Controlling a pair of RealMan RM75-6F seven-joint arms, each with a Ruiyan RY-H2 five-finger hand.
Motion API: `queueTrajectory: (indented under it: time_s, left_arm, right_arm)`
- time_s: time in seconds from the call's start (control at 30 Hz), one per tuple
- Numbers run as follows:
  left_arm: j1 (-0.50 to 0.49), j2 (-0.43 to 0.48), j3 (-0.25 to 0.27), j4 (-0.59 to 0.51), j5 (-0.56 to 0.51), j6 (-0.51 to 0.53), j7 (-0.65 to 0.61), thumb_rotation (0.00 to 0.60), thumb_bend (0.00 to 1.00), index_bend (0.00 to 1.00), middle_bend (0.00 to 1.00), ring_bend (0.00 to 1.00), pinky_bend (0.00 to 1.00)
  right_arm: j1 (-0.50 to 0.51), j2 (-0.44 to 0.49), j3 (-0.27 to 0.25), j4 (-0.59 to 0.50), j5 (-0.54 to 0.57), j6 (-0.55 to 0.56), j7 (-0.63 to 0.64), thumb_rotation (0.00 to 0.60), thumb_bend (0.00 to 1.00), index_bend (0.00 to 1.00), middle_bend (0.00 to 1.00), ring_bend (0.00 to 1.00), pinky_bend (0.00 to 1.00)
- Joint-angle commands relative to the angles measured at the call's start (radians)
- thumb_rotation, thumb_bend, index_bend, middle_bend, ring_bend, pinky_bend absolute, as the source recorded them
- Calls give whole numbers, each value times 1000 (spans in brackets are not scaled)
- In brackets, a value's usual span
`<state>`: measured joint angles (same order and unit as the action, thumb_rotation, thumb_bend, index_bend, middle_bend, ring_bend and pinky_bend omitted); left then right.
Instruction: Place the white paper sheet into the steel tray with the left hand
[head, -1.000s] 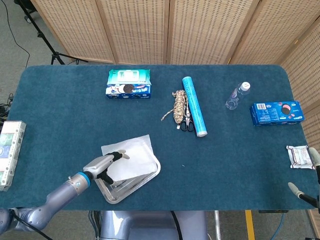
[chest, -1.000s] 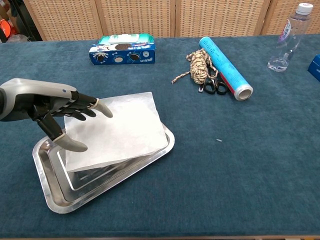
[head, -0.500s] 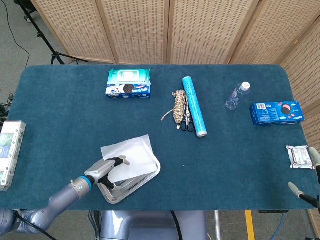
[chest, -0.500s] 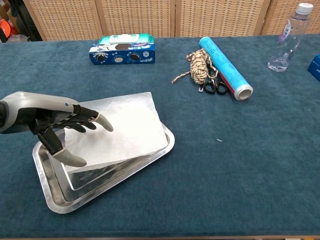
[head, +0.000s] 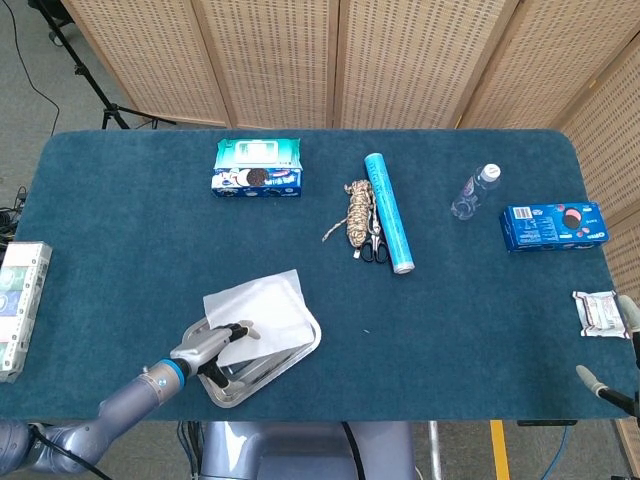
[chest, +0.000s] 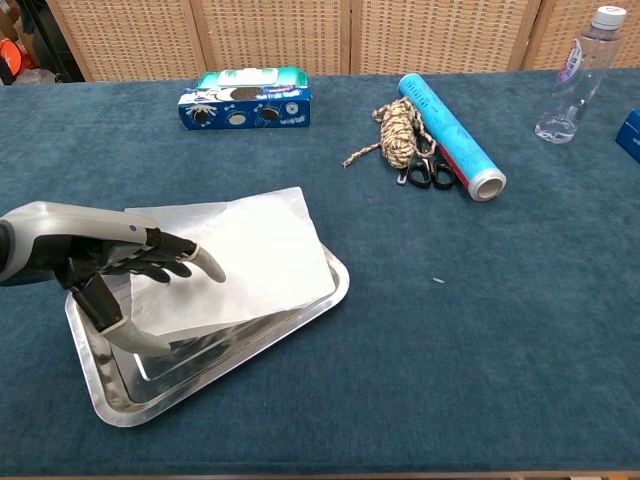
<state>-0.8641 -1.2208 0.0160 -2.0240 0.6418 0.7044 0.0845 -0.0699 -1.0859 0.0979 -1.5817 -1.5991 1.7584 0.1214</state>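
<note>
The left hand (chest: 110, 270) was open over the near-left edge of the white paper sheet (chest: 235, 250). The sheet lay draped over the steel tray (chest: 320, 300), its far edge overhanging. Placement looked nearly finished; next, I reckoned, shift the sheet to line up with the tray.
</note>
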Motion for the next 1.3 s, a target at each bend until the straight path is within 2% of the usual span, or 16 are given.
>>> queueTrajectory:
  time_s: [0.03, 0.53, 1.3]
  left_arm:
    - [-1, -4, 3, -1, -2, 3, -1, 600, 224, 177, 0, 0, 0]
    - [10, -23, 11, -50, -19, 35, -28, 600, 225, 177, 0, 0, 0]
    - [19, -49, 9, -93, -46, 24, -92, 600, 227, 176, 0, 0, 0]
  right_arm:
    - [0, 0, 0, 0, -1, 0, 0, 600, 0, 43, 0, 0, 0]
    - [1, 0, -2, -2, -2, -5, -5, 600, 0, 43, 0, 0, 0]
    - [-3, 1, -2, 0, -3, 2, -1, 600, 0, 43, 0, 0, 0]
